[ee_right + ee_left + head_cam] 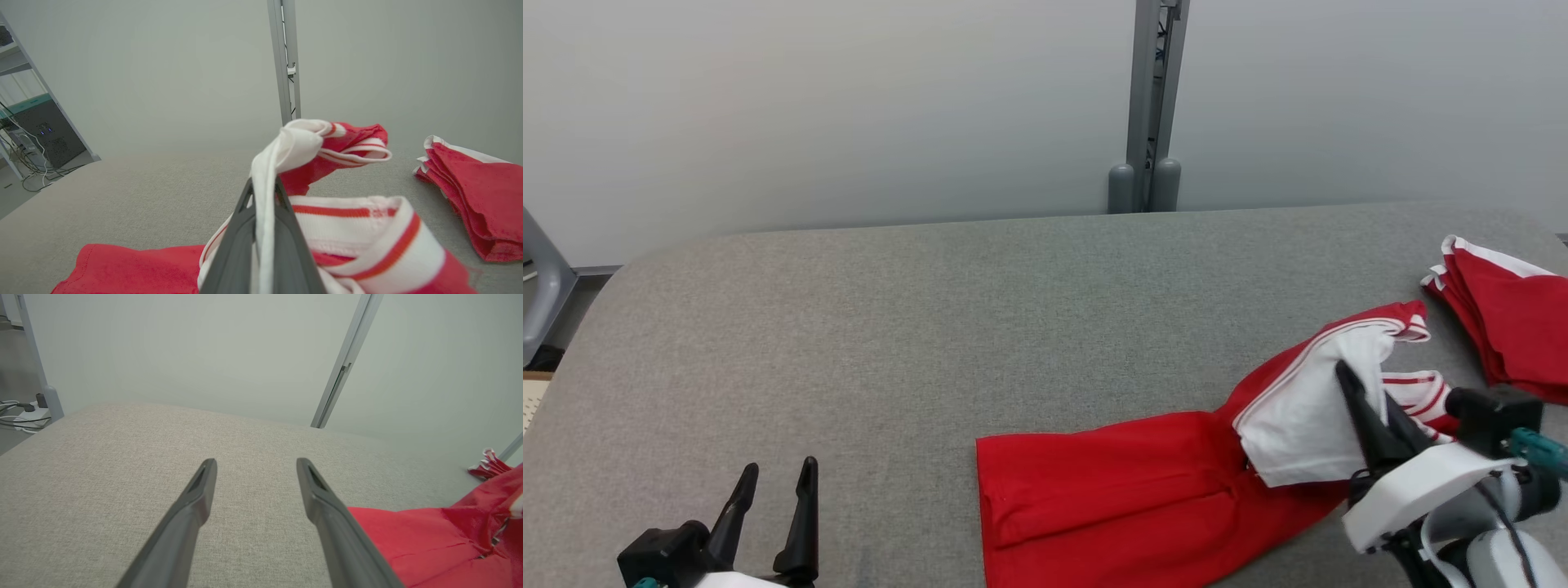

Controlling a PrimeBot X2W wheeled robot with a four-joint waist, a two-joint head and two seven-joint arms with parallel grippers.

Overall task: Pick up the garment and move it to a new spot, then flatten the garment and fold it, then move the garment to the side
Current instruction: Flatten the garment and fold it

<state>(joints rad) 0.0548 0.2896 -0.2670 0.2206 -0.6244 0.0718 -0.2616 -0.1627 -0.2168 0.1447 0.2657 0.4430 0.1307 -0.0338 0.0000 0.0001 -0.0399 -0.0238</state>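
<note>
Left hand [779, 465]: sits at lower left of head view, released, fingers well apart, nothing between them. Points across bare grey counter [890, 327]; touches no cloth.

Post [1152, 98]: stands upright behind far edge of counter, about centre, against pale wall.

Garment [1111, 490]: lies on counter right of centre, near front edge. Red, with white inner face and red-and-white striped band. Left part spreads flat with a straight left edge; right part rises off the surface, bunched and turned over to show white.

Right hand [1343, 371]: clenched on garment, a fold of white cloth pinched between the closed fingers, striped band just beside them. Holds that end raised above counter.

Stack [1511, 327]: folded red cloth with white trim, rests at far right of counter, near garment but apart from it.
</note>
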